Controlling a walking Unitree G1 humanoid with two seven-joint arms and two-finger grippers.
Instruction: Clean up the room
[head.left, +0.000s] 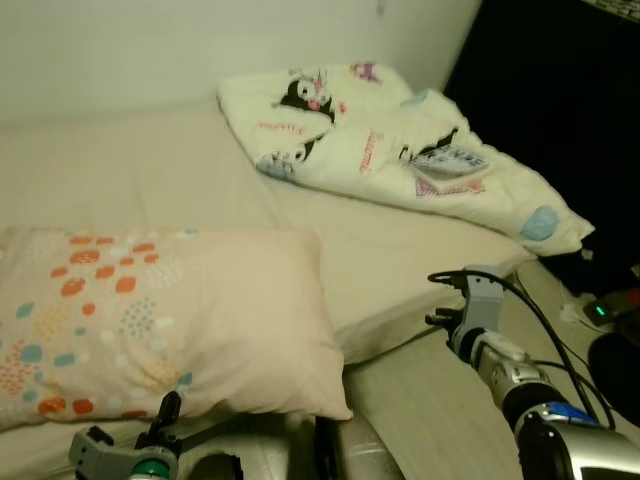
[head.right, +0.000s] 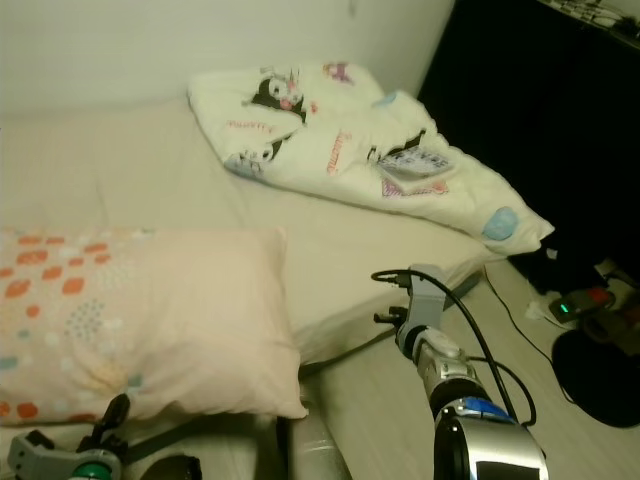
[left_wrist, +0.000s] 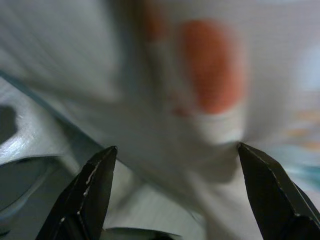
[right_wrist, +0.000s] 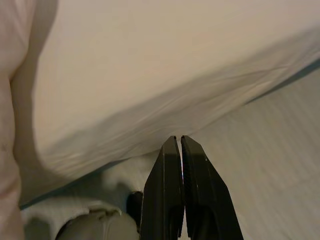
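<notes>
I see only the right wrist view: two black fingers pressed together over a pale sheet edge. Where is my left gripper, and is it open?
Observer: The left gripper is open, and its fingers point at the orange-dotted pillow.
Operator: Is anything else on the bed?
Observer: Yes, a folded cartoon-print blanket lies at the far right corner of the mattress.
Operator: And beside the bed, on my right?
Observer: Dark things lie on the floor there, one with a small green light.
</notes>
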